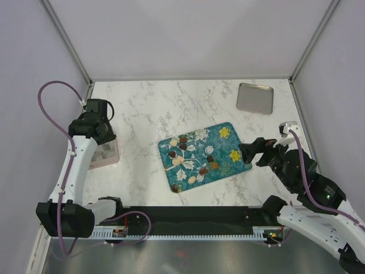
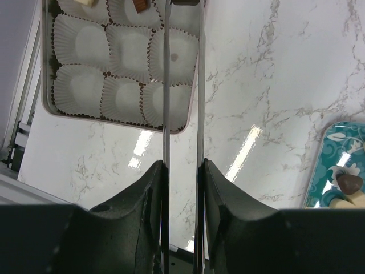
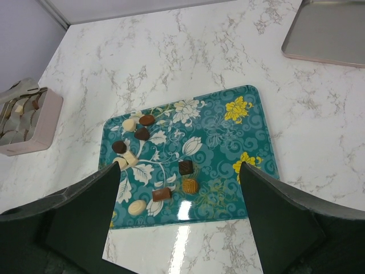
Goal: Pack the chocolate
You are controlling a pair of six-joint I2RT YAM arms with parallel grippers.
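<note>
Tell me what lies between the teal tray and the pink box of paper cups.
Nothing: only bare marble tabletop separates the teal tray from the pink box. The top external view shows it, the right wrist view too.

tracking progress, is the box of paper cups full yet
Not full. Most paper cups in the box sit empty; only a couple of chocolates show at the view's top edge.

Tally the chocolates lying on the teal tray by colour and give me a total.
dark brown chocolates: 5
cream-white chocolates: 4, one only partly visible
caramel-orange chocolates: 2
Total on the teal tray: 11
</note>
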